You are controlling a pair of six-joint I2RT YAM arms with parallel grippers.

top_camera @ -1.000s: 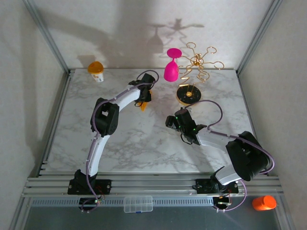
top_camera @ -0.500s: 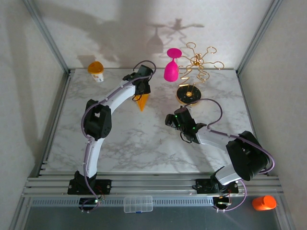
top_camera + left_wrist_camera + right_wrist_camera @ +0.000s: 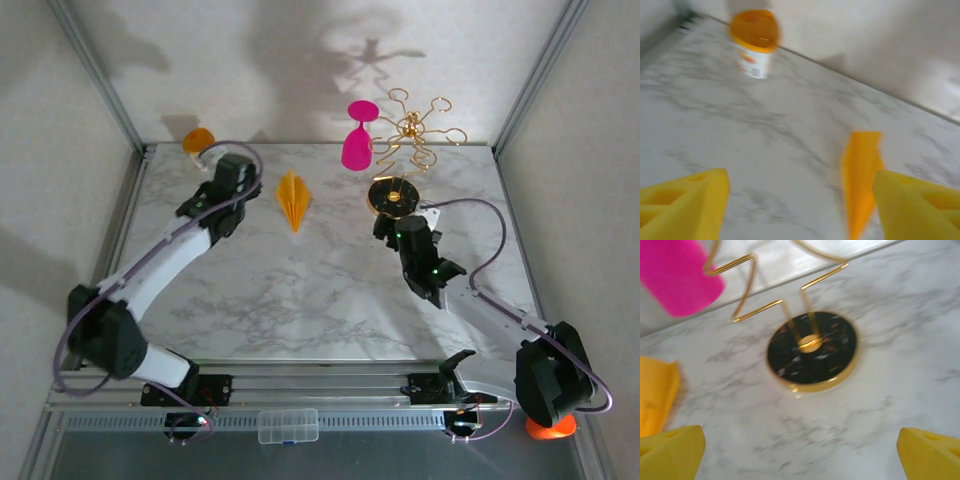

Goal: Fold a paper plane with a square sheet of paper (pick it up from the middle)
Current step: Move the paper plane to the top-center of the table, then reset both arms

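Lying flat on the marble table (image 3: 250, 290), the paper plane (image 3: 293, 198) is on its own between the two arms, pointy end toward their bases, nobody touching it. Left gripper (image 3: 799, 200) is spread wide with nothing in it; from its wrist cam the plane sits out ahead on the table near the right finger (image 3: 915, 205), and a white cup (image 3: 754, 45) stands further back. Right gripper (image 3: 800, 455) is also wide and empty, near the gold rack (image 3: 812, 352), with the plane off past its left finger (image 3: 670, 452).

Pink goblet (image 3: 358, 140) hangs from gold rack (image 3: 392, 198); orange-topped cup (image 3: 755, 45) sits far-left on table (image 3: 300, 300).
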